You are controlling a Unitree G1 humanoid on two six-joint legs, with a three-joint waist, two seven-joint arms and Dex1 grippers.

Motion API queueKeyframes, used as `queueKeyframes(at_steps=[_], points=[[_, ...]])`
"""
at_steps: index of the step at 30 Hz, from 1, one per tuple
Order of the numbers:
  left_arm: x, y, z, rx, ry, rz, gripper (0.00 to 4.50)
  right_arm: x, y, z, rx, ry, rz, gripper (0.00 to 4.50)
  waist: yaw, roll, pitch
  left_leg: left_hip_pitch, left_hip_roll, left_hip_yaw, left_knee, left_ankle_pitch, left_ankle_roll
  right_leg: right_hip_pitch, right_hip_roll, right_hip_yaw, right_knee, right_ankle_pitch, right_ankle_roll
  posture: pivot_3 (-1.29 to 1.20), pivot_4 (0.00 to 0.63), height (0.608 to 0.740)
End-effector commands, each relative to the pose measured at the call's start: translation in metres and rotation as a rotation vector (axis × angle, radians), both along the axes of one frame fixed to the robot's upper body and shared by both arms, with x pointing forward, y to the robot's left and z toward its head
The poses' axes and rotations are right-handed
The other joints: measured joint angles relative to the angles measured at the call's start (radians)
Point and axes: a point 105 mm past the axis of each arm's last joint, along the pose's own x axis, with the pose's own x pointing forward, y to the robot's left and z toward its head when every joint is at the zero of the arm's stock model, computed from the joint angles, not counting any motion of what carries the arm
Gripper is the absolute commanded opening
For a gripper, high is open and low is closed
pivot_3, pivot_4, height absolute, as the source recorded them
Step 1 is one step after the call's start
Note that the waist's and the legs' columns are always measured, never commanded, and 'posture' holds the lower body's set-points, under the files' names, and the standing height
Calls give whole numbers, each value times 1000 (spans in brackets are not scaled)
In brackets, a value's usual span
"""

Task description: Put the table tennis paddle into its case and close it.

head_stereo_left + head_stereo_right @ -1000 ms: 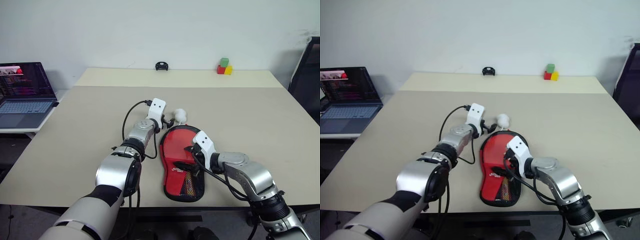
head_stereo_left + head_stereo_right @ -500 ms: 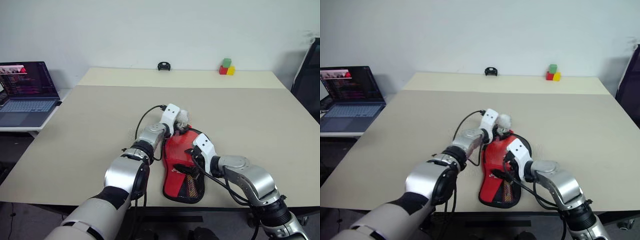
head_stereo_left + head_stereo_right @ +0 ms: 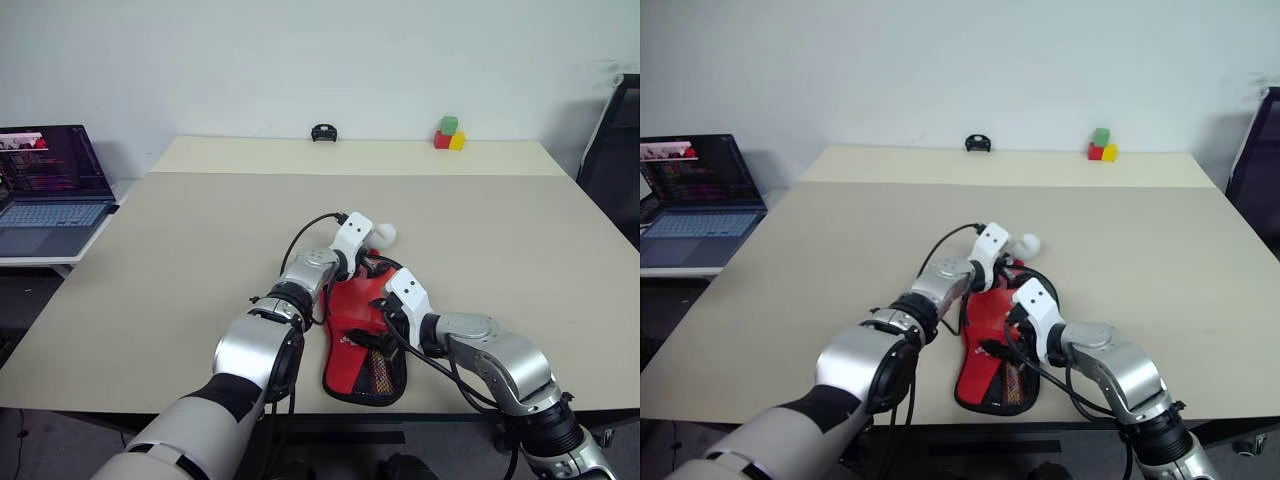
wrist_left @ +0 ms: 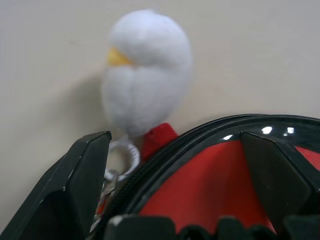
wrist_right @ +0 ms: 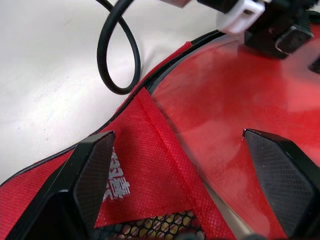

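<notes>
The red fabric case (image 3: 352,312) lies near the table's front edge, with its black mesh pocket (image 3: 380,372) toward me. The paddle's glossy red face (image 5: 240,95) shows under the case's folded-back flap (image 5: 150,165); its handle is hidden. My left gripper (image 3: 363,262) is open at the case's far round end and straddles the black zipper edge (image 4: 200,137). A white plush ball (image 4: 147,70) hangs from the zipper just beyond it. My right gripper (image 3: 372,328) is open over the middle of the case, above the flap and the paddle face.
An open laptop (image 3: 50,185) sits on a side table at the left. Coloured blocks (image 3: 449,133) and a small black object (image 3: 323,132) stand at the table's far edge. A black chair (image 3: 612,150) is at the right. The case lies close to the front edge.
My left gripper swung to the right and a little toward me, onto the case's round end. The plush ball shifted right with it. The right arm kept still.
</notes>
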Motion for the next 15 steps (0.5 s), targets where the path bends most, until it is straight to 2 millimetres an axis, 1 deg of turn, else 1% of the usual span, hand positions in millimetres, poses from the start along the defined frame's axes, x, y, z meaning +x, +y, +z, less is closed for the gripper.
queueKeyframes(at_steps=[1,7,11,15], points=[[3,-3,19,-31,-61,-38,4500,1,3,13,28,-42,19,4485,0,0,0,0,0,0,0,0,0,0,0,0,0,0,0,0,150,740],[2,2,36,-89,-113,-101,4500,4,3,15,31,-47,22,4485,0,0,0,0,0,0,0,0,0,0,0,0,0,0,0,0,150,740],[2,21,49,-107,-164,-148,4500,6,1,17,30,-53,24,4485,-3,0,0,0,0,0,0,0,0,0,0,0,0,0,0,0,150,740],[-3,37,50,-109,-179,-199,4500,8,-3,20,28,-58,30,4485,-2,0,0,0,0,0,0,0,0,0,0,0,0,0,0,0,150,740]])
